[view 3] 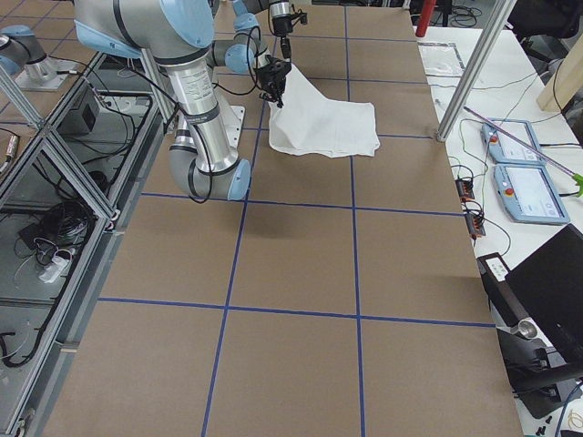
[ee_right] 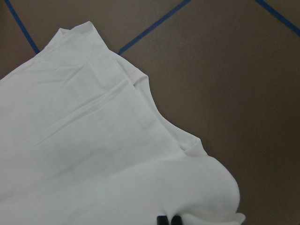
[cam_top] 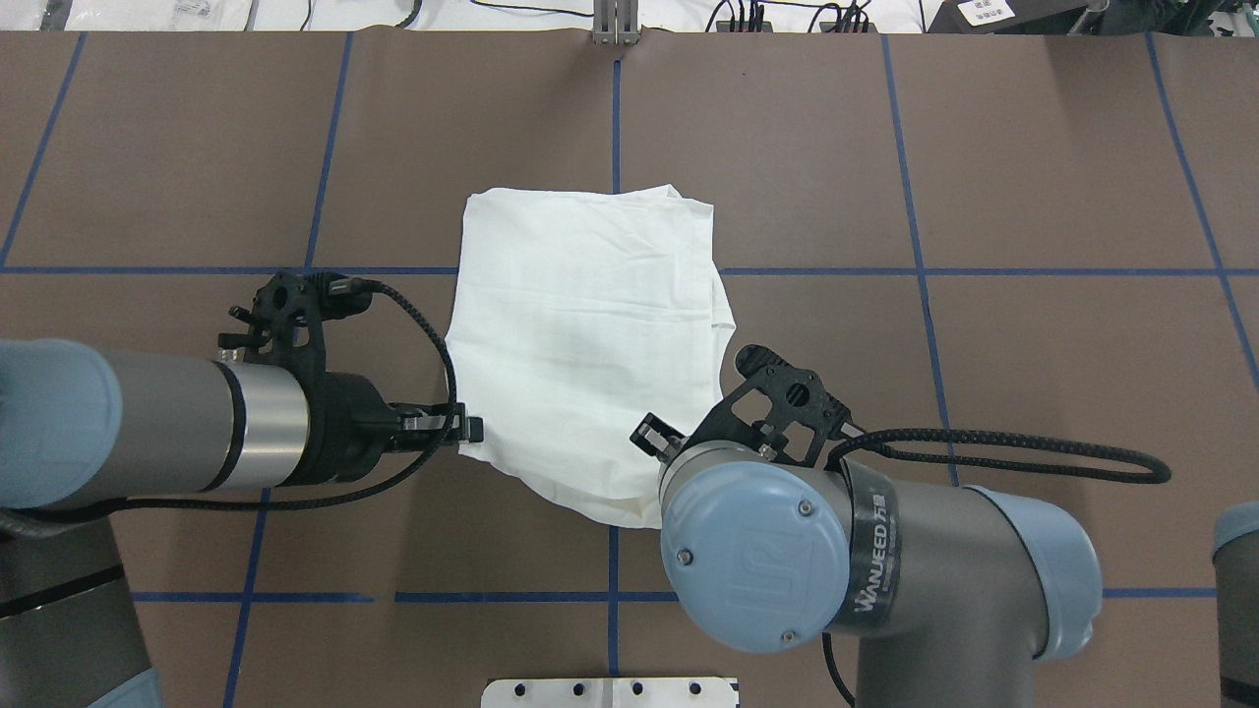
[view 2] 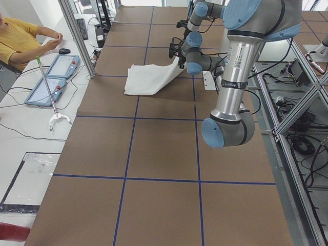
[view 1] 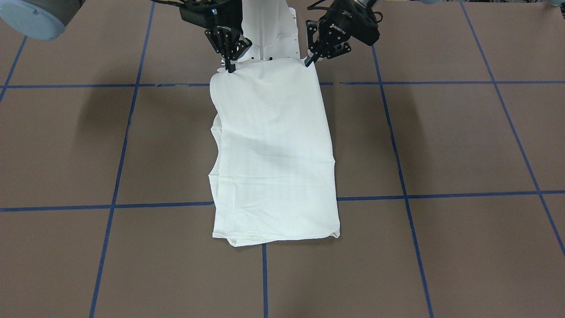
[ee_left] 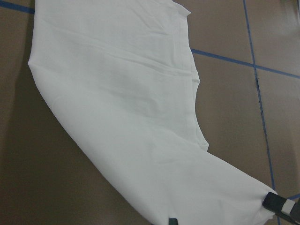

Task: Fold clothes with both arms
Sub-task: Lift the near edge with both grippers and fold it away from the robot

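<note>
Shirt [view 1: 273,154]: white, lying folded on the brown counter [view 1: 441,145], its robot-side edge raised.
Left gripper [view 1: 310,61]: fingers [view 1: 314,56] pinched together on one raised corner.
Right gripper [view 1: 230,66]: fingers apparently clamping the other corner.

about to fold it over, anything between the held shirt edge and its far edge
Nothing visible does. The left hand and right hand each pinch a corner of the shirt on the robot's side; only its own flat cloth lies from there to the far edge.
</note>
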Available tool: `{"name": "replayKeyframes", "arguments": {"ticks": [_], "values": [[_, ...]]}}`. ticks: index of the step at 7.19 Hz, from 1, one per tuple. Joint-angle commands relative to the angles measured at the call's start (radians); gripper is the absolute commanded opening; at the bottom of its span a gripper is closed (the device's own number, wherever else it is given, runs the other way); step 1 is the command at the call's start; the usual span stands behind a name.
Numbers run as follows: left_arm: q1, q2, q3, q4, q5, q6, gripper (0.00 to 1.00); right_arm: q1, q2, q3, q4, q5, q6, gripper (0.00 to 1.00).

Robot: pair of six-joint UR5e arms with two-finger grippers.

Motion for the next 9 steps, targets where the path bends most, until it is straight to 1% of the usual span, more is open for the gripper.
{"name": "replayKeyframes", "arguments": {"ticks": [1,2,3,4,5,6,7,8,9], "values": [[-0.122,-0.11,0.105,0.087,-0.002,0.087,0.0,0.116,0.073,-0.081,0.014,0.01,-0.085,0.0],[-0.177,-0.147,0.185,0.087,-0.023,0.124,0.0,0.165,0.099,-0.158,0.062,0.017,-0.123,0.0],[-0.216,-0.209,0.301,0.078,-0.031,0.134,0.0,0.218,0.143,-0.265,0.133,0.041,-0.16,0.0],[-0.242,-0.295,0.443,0.055,-0.028,0.169,0.0,0.262,0.204,-0.389,0.168,0.073,-0.194,0.0],[-0.261,-0.356,0.607,-0.023,-0.026,0.184,0.0,0.292,0.261,-0.536,0.235,0.073,-0.22,0.0],[-0.27,-0.386,0.77,-0.138,-0.02,0.213,0.0,0.317,0.3,-0.7,0.361,0.073,-0.234,0.0],[-0.279,-0.391,0.864,-0.231,-0.019,0.233,0.0,0.332,0.323,-0.832,0.462,0.073,-0.251,0.0],[-0.281,-0.392,0.89,-0.241,-0.017,0.235,0.0,0.34,0.328,-0.879,0.497,0.073,-0.272,0.0],[-0.279,-0.391,0.902,-0.243,-0.017,0.235,0.0,0.342,0.328,-0.898,0.498,0.073,-0.286,0.0]]}}
